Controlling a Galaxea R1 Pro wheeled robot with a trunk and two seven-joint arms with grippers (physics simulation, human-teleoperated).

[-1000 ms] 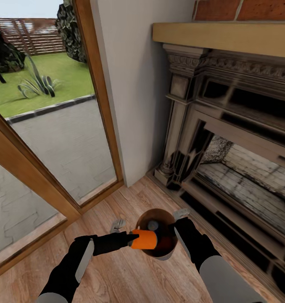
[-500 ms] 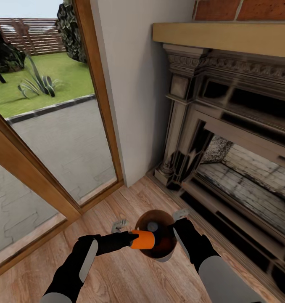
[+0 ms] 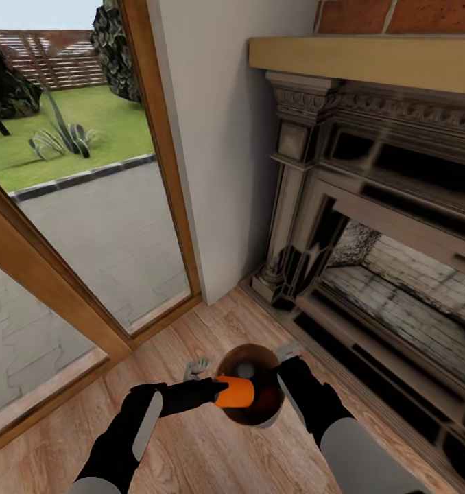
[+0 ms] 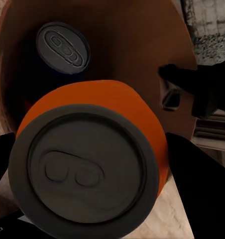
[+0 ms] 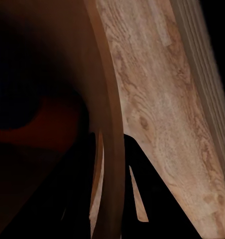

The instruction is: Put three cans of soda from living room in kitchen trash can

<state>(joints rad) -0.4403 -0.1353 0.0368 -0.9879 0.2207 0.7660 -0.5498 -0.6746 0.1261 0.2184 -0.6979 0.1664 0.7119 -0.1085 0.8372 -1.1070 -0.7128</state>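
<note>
At the far left of the head view a wood-framed glass door (image 3: pixel 88 226) looks out on grey paving and a strip of lawn, and a pale wall (image 3: pixel 219 137) stands between it and the fireplace. Below, on the light wood floor (image 3: pixel 191 446), the left gripper (image 3: pixel 219 392) reaches in from the left with its fingers closed on an orange soda can (image 3: pixel 236 391), which lies on its side over the near left part of the trash can's rim. In the left wrist view the orange can's dark grey end with its tab faces the camera (image 4: pixel 85 172), with the black fingers (image 4: pixel 197 189) pressed against its sides.

The trash can (image 3: pixel 273 412), round and copper-brown with a dark inside, is not resting on the floor: the right gripper holds it up by the rim. Inside it stands a dark blue soda can (image 3: pixel 244 370), its silvery top up; the left wrist view shows that top (image 4: pixel 62 47) deep in the bin beyond the orange can, near the bin's inner wall.

The right gripper (image 3: pixel 287 360) is clamped on the bin's right rim, one finger inside and one outside; the right wrist view shows the thin brown rim (image 5: pixel 110 149) passing between its dark fingers (image 5: pixel 142 189), with floor planks beyond.

To the right stands the fireplace (image 3: pixel 370 206), its carved dark surround under a pale mantel and red brick, its grey brick hearth open.
</note>
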